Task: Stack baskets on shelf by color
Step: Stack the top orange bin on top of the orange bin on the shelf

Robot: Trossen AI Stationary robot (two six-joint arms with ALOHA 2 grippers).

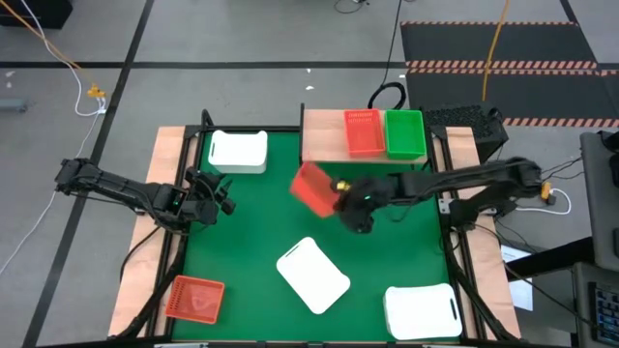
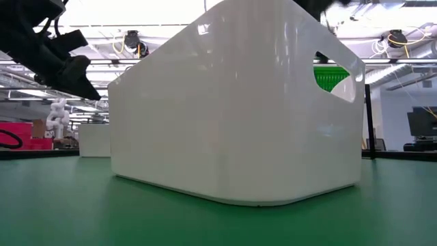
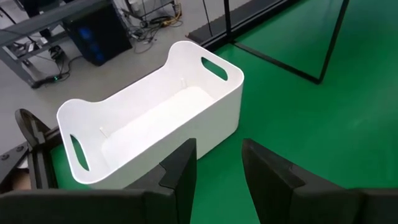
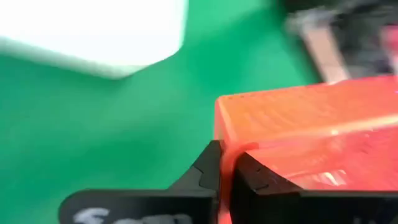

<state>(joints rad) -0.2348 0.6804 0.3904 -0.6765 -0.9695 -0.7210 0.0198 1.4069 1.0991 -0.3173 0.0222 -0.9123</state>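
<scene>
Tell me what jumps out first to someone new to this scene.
The right pincer, shut on the rim of an orange-red basket, holds it tilted over the green table just short of the shelf. On the shelf sit an orange-red basket and a green basket side by side. The left pincer waits open near a white basket.

Two dark, slim, jointed robot arms. The left arm [image 1: 116, 186] is black with bulky joints and cables bunched near its wrist. The right arm [image 1: 474, 179] is black too, with a small brass-coloured fitting by its wrist. Left fingers [image 3: 180, 177] are matte black, flat and wedge-shaped. Right fingers [image 4: 205, 174] look the same, though blurred.
</scene>
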